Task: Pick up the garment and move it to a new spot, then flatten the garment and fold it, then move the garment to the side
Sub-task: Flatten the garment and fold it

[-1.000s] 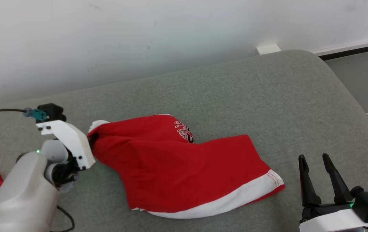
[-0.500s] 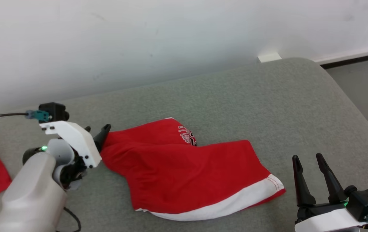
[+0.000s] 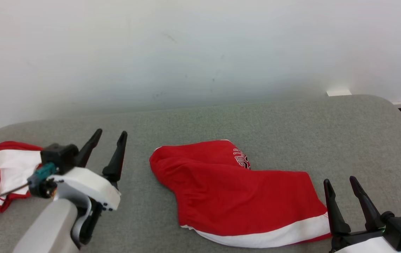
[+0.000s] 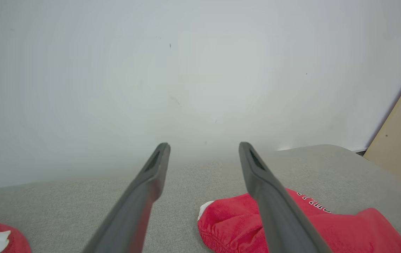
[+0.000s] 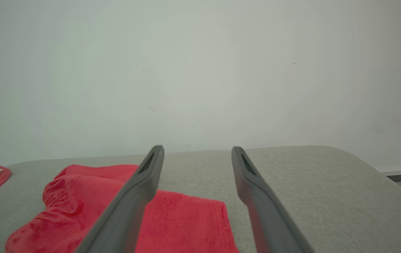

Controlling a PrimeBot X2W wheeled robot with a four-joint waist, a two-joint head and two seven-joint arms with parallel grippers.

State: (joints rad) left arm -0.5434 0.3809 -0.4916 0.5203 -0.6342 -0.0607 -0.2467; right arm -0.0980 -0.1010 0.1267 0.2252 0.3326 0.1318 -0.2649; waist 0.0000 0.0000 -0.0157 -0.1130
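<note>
**Padded grey tabletop (image 3: 291, 119) carries a bunched red garment (image 3: 242, 196) at its middle; both end effectors open, empty.**
The soft knit lies rumpled, its gathered elastic edge toward the left end effector (image 3: 111, 132) and its white hem band (image 3: 274, 235) beside the right end effector (image 3: 340, 179). Flattening would likely go best with each pinching an opposite edge and drawing outward, low and even. The white lettering (image 3: 241, 161) is partly creased under a fold.
</note>
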